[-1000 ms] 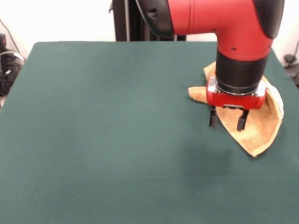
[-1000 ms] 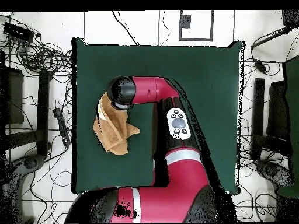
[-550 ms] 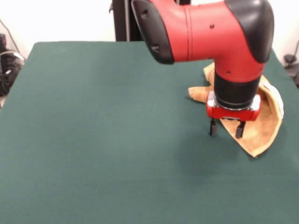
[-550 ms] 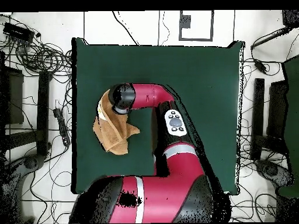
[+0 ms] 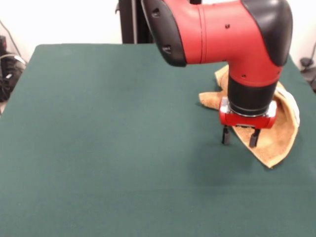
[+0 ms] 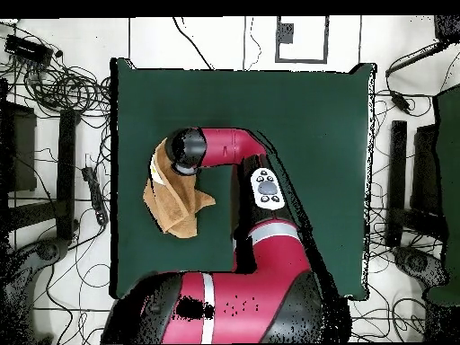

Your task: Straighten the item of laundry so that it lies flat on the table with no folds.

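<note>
Though crumpled under the arm, towel point(image 5: 276, 140) directly beneath spread-fingered, empty end effector point(image 5: 240, 139) on table point(image 5: 108, 148).

A robotics lab: green-clothed table point(image 6: 305, 126) ringed by tangled floor cables point(image 6: 63, 85) and equipment stands point(image 6: 67, 171).

No text, label, brand, number or sign can be read in either view. The red and black robot arm point(image 5: 232, 44) shows no legible marking in the front view. In the overhead view it carries a small pale oval panel point(image 6: 266, 190) with dark buttons, and nothing on it can be read. The folded golden-orange terry towel point(image 5: 276, 133) and the dark green cloth-covered worktop point(image 5: 108, 138) bear no legible writing.
</note>
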Robot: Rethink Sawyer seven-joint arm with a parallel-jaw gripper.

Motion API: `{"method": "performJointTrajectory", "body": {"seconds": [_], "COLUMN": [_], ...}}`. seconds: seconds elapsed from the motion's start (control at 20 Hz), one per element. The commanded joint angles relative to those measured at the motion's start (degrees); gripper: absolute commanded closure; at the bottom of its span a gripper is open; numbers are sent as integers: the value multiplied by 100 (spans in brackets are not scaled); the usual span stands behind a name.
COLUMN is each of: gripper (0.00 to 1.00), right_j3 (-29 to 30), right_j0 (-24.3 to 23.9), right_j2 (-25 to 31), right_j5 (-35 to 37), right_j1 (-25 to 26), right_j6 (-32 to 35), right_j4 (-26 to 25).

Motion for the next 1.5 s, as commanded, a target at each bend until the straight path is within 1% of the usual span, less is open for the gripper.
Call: {"method": "performJointTrajectory", "body": {"seconds": [0.05,0.15,0.3,0.35,0.5,0.55,1.1,1.2,1.5], "gripper": [0,0,0,100,100,100,100,100,100], "right_j3": [527,557,492,518,510,558,523,523,375], "right_j0": [466,509,675,702,723,637,645,604,320], "right_j2": [337,277,22,-22,-71,40,-51,-98,-217], "right_j5": [-913,-840,-756,-698,-956,-906,-873,-809,-539], "right_j1": [847,780,788,799,809,827,852,826,779], "right_j6": [1064,1134,1350,1389,1435,1344,1131,1000,337], "right_j4": [189,216,205,325,298,400,499,452,144]}}
